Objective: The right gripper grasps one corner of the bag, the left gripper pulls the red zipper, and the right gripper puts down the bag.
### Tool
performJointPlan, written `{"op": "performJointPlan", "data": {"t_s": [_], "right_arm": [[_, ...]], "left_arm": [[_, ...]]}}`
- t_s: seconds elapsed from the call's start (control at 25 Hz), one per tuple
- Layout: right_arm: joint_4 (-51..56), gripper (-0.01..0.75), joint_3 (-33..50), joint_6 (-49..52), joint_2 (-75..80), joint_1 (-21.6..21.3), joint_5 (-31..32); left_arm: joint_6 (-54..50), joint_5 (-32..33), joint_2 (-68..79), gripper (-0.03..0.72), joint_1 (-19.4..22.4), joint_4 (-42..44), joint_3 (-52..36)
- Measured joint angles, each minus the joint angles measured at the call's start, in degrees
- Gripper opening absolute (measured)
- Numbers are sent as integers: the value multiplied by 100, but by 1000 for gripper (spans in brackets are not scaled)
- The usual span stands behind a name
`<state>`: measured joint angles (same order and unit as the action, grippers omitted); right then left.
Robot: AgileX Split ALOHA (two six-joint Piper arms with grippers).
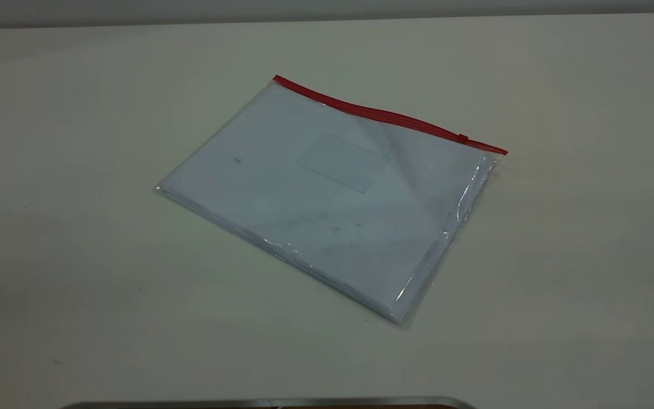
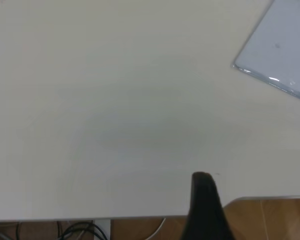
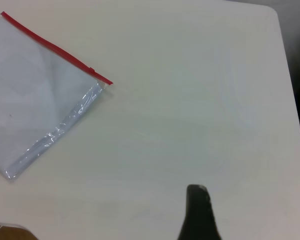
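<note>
Only one dark finger of the right claw (image 3: 197, 212) shows in its own wrist view, hanging over bare table (image 3: 190, 100), so whether it is open or closed cannot be told. The left claw (image 2: 206, 207) is the same story: one black finger near the table's edge, its state impossible to read. Neither claw appears in the exterior view.

Taking the bag (image 1: 332, 193) as the landmark, both claws sit well apart from it and hold nothing. The bag lies flat in the middle of the table, rotated so its edges run diagonally. Its red zipper (image 1: 386, 115) runs along the far long edge, with the small slider tab (image 1: 462, 137) close to the right-hand end. That end, the corner of the bag (image 1: 500, 151), points toward the right side of the table. The right claw looks to be the one better placed for it, since its view faces that red corner (image 3: 106, 82), while the left claw's view catches little more than a plain clear corner (image 2: 236, 65).

The exterior view gives the whole bag, its faint label patch (image 1: 341, 162) and the full red strip. The right wrist view shows the full strip too. The left wrist view shows only a speck of red.
</note>
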<state>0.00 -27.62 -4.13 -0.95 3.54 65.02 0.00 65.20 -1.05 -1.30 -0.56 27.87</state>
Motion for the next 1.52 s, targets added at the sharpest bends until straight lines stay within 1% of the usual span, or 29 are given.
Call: {"op": "performJointPlan", "data": {"t_s": [0.24,0.32,0.36,0.44,0.6,0.72,0.8,0.88,1.0,1.16,1.24,1.36,1.52], "right_arm": [[117,575,-6,-79,162,0,-17],[410,568,-38,-247,599,0,-183],[583,564,-64,-359,908,0,-330],[921,563,-85,-589,1546,0,-872],[1555,562,-85,-1208,3113,0,-1816],[2251,562,-85,-1861,4333,0,-2561],[2932,562,-92,-2485,5213,0,-3040],[3849,562,-110,-3257,6033,0,-3451],[5402,561,-119,-4771,7250,0,-3908],[7676,561,-345,-7078,8795,0,-4330],[8588,561,-601,-8109,9581,0,-4395],[9563,561,-1118,-9124,10642,0,-4343],[9897,561,-1902,-9666,11962,-25,-4019]], "left_arm": [[-138,-19,39,587,0,56,18],[-415,-234,306,587,0,56,93],[-490,-440,491,587,0,56,133],[-467,-932,1071,587,0,56,181],[-66,-1684,2545,587,0,-166,377],[223,-2166,3642,588,0,-277,624],[330,-2455,4280,588,0,-312,823],[388,-2770,4891,588,0,-331,999],[545,-3213,5635,588,0,-399,1218],[641,-3560,6494,588,0,-657,1495],[671,-3587,6852,588,0,-798,1668],[836,-3611,7281,588,0,-998,1881],[1130,-3653,7607,588,0,-1332,2065]]}}
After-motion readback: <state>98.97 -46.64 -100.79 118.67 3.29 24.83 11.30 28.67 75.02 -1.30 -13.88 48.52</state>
